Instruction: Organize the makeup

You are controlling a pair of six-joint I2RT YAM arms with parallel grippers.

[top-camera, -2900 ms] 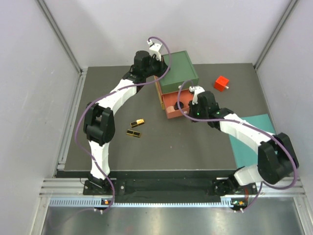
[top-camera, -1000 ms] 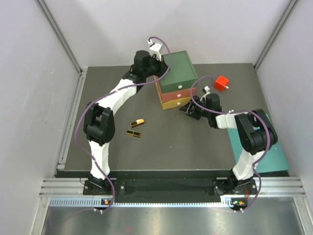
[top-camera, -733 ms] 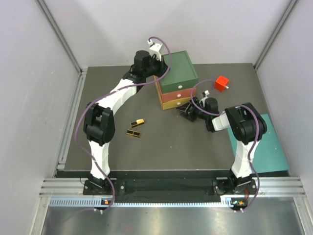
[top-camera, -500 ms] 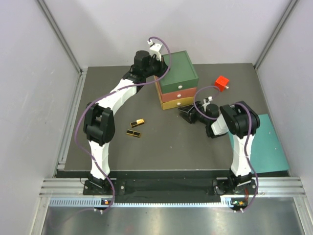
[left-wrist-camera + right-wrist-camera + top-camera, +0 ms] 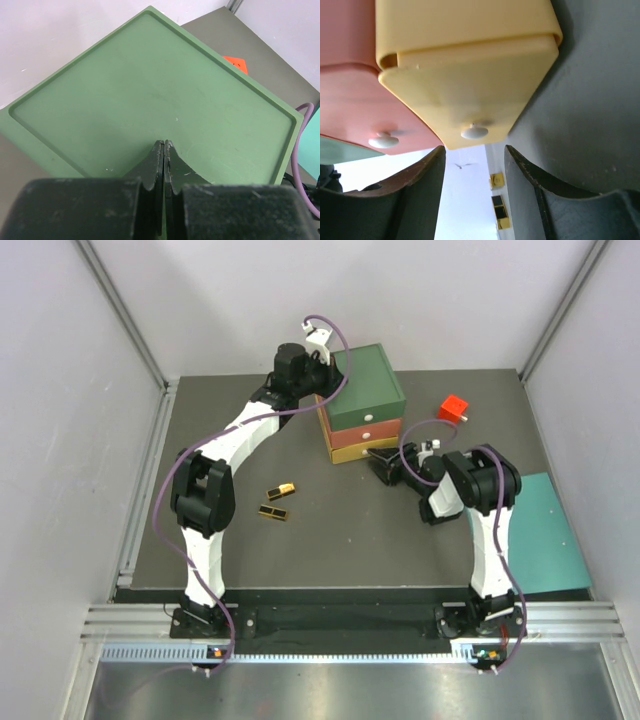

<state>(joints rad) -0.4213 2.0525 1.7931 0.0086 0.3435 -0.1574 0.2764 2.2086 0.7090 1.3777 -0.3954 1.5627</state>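
- On top of the drawer box [image 5: 366, 390], at its back left edge, we see the left gripper [image 5: 164, 148]. Its two fingers are pressed flat together with nothing between them.
- We think the tips rest on the green lid [image 5: 150, 95], but we cannot tell for sure if they touch it.
- Just in front of the drawer box, low by the table [image 5: 330, 550], is the right gripper [image 5: 474, 152]. Its fingers are spread apart and hold nothing.
- The white knob [image 5: 474, 132] of the yellow drawer [image 5: 465, 85], the bottom one, is just ahead of the gap between those fingers. They do not touch it.
- The yellow drawer and the red drawer [image 5: 350, 115] above it are both pushed in.
- The makeup we can see is a gold-black case [image 5: 281, 490] and a second gold-black case [image 5: 272, 512]. They lie on the table to the front left of the drawer box, well apart from it and close to each other.
- A red cube [image 5: 453, 409] sits to the right of the drawer box.
- A teal mat [image 5: 540, 540] lies to the front right of the drawer box.
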